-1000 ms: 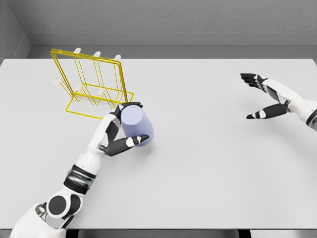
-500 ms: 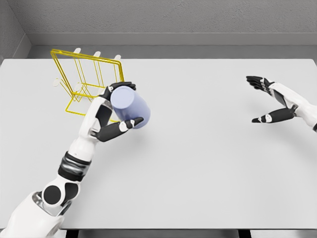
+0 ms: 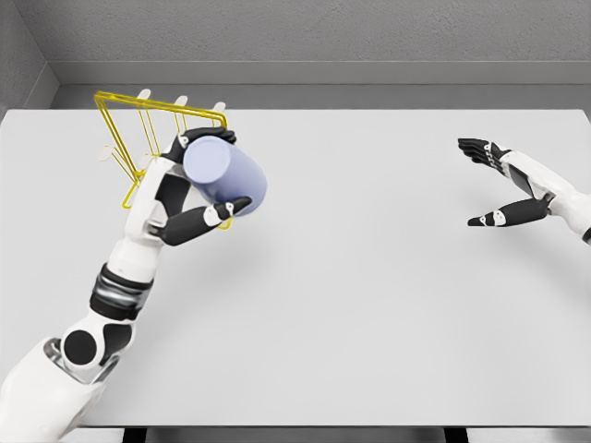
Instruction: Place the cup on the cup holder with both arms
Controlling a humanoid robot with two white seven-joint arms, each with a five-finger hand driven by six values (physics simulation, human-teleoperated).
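Lifting continued: left hand (image 3: pixel 189 198), fingers wrapped round the cup (image 3: pixel 224 172), had carried it up-left until it overlapped the yellow cup holder (image 3: pixel 118 101). Right hand (image 3: pixel 506 185) stayed splayed, empty; I judged hanging came next.

Simulated test bench: bare white table (image 3: pixel 369 305), grey walls (image 3: pixel 323 37).

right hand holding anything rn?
No: the right hand hovers over the table with fingers spread and nothing in it, while the left hand grips the blue cup.
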